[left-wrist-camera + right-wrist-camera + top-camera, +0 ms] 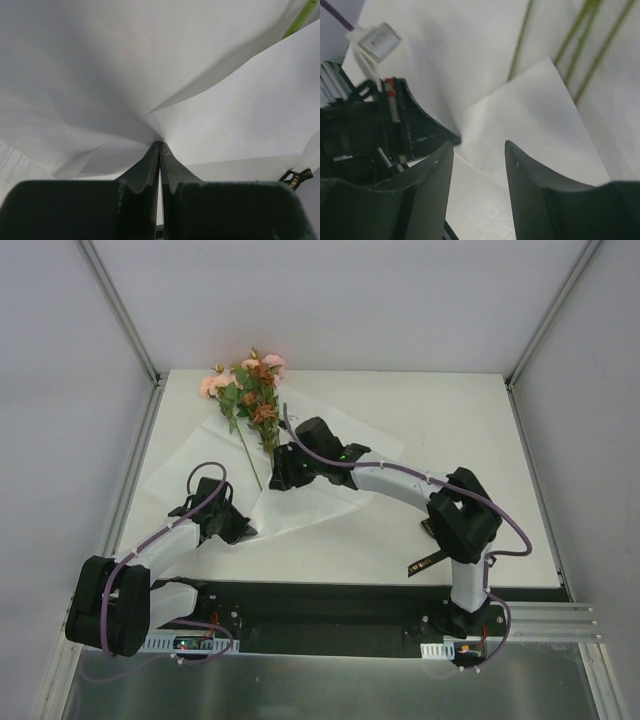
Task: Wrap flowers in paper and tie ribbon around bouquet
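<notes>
— Counter and room, overhead?
— White counter [450,420], pale walls [350,300] behind and on both sides. Paper [310,510] left of centre; flowers [250,390] at the far edge, blooms seen in this view only.
— Wrist views?
— Left tool [160,144] clenched on a paper fold, ribbon [299,177] end nearby. Right tool [479,144] released, over paper beside green stems [520,40].

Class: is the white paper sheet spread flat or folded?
Partly folded: a flap of the thin white paper sheet overlaps the rest, creased at the left gripper.
</notes>
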`<state>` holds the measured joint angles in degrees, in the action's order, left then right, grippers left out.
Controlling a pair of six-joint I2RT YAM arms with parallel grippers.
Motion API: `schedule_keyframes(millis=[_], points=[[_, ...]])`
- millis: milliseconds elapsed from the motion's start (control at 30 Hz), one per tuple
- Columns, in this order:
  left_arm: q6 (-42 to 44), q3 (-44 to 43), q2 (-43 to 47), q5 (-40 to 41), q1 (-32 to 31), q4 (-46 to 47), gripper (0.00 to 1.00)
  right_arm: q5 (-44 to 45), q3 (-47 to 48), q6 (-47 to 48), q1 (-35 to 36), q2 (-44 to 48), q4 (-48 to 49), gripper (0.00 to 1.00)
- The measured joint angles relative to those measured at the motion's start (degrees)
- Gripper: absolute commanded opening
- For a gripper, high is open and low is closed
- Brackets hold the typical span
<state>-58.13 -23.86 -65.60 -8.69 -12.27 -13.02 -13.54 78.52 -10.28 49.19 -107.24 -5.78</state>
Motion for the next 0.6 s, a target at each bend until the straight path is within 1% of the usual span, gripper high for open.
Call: schedule_keyframes(millis=[167,200,300,433,600], points=[[-0.87,0.83,1.73,0.04,0.00,-0.31,0.00,-4.39,16.35,-0.83,2.12,-12.55,1.73,0.29],[-1.25,1.38,2.49,0.04,0.00,-0.31,0.00,-5.05,19.19,-1.03,2.08,-15.32,1.75,0.25],[-2.25,2.75,4.61,0.04,0.00,-0.31,0.00,-6.43,25.83,-0.98,1.86,-22.77,0.72,0.18],[-2.75,3.21,5.31,0.04,0.00,-0.24,0.00,-6.99,29.59,-0.22,1.73,-29.11,-2.38,0.16],[-2.86,3.21,5.31,-0.02,0.00,-0.15,0.00,-5.49,31.23,1.68,1.68,-31.08,-6.01,0.16]])
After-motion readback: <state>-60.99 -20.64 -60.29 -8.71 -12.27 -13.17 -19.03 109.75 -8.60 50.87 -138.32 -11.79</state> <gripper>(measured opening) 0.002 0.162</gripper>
